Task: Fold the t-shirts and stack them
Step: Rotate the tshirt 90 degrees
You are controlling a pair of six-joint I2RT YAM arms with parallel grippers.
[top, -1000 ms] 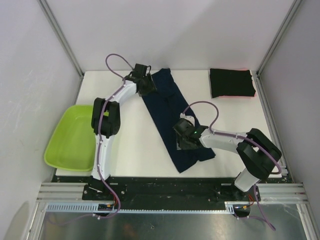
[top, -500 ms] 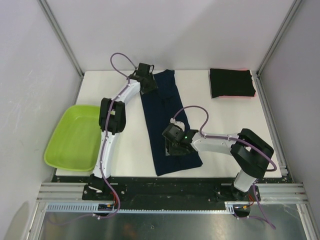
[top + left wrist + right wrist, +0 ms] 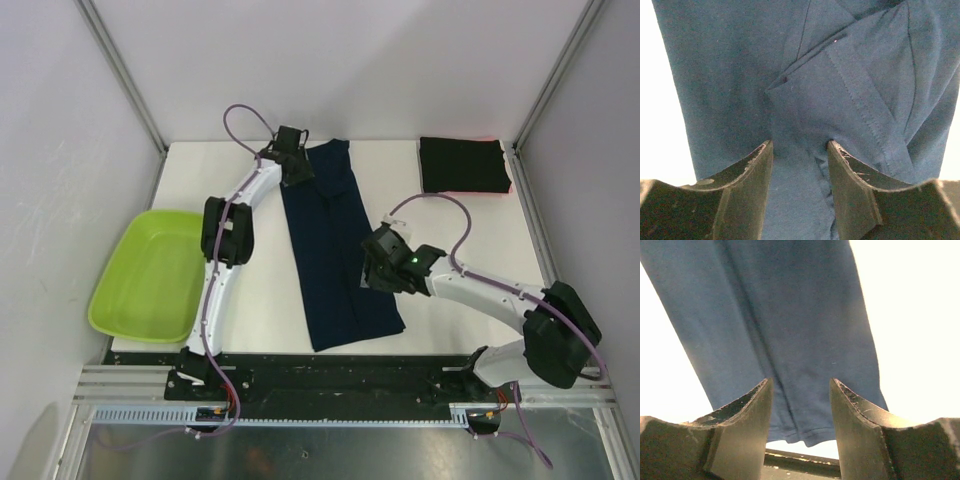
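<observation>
**A:** While both arms work at the navy shirt [image 3: 335, 245], look at its shape: a long narrow strip, left of centre, running from the far edge of the worktop [image 3: 270, 300] to the near edge.

**B:** Left fingers [image 3: 293, 166] are at the far end, standing apart astride the cloth, right where a sleeve is tucked in. Nothing pinched that I can see. Right fingers [image 3: 375, 272] are by the strip's right edge, toward the near end. They're apart too, hovering and holding nothing.

**A:** And the black shirt [image 3: 462, 165] lies folded in the far right corner. The tub [image 3: 150, 275] hangs off the left edge.

**B:** So how will the navy one handle?

**A:** Soft, light and limp, I'd say. It's several layers thick, so it will sag between two holds. Take only the top layer and that tucked sleeve could slide out.

**B:** Then pinch through every layer, I reckon, at both corners of one end. The near hem looks the cleanest. Carry it low so the fold stays square.
</observation>
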